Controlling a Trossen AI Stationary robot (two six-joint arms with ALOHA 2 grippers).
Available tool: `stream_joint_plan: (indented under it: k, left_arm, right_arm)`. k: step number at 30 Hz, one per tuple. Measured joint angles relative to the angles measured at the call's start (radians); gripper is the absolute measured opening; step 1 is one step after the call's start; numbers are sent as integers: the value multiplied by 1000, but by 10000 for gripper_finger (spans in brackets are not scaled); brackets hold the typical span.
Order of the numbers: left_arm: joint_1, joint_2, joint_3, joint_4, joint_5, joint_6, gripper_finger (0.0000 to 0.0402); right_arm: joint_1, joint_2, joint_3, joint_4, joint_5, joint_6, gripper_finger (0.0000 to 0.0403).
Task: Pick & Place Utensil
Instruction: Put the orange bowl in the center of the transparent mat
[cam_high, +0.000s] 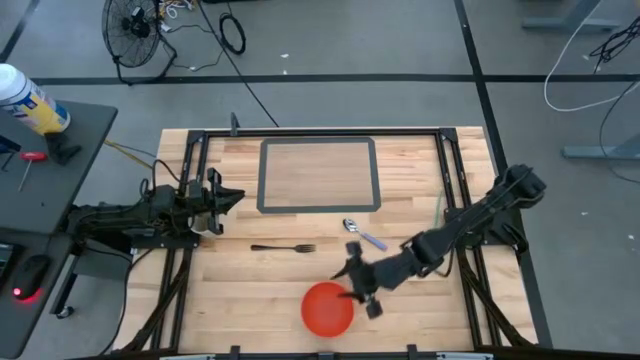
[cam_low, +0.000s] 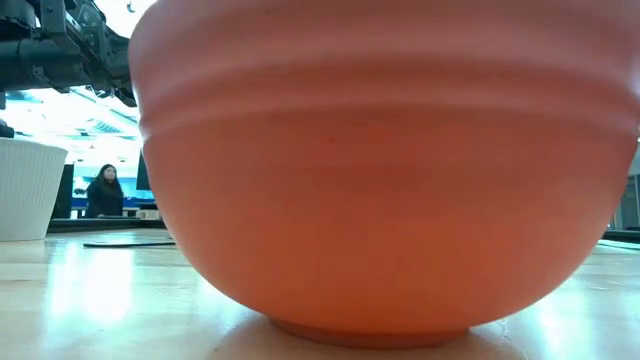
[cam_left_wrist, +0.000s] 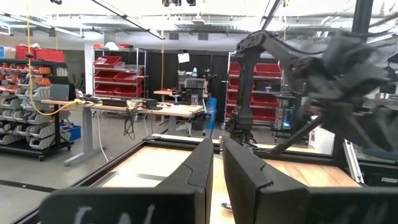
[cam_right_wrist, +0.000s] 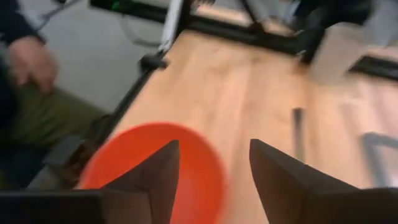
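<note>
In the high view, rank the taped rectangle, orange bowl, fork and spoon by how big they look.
1. Taped rectangle, clearly largest.
2. Orange bowl.
3. Fork, longer than the bowl is wide but far thinner, so this rank is arguable.
4. Spoon, shortest.

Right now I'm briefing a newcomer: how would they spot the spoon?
Start at the dark rectangular frame marked on the wooden table. Just below its lower right corner lies the silver spoon with a blue handle; the dark fork lies farther left, all black.
</note>
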Motion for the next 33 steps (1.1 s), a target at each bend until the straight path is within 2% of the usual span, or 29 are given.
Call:
stream_joint_plan:
  k: [7, 20, 26, 33]
  left_arm:
    - [0, 0, 0, 0, 0, 0, 42]
    - [0, 0, 0, 1, 0, 0, 42]
    - [0, 0, 0, 2, 0, 0, 42]
    - [0, 0, 0, 3, 0, 0, 42]
  right_arm:
    - [74, 106, 152, -134, -125, 79, 204]
    - [89, 263, 159, -148, -199, 64, 179]
    - [99, 283, 259, -333, -151, -16, 167]
    - [98, 376, 383, -484, -191, -139, 165]
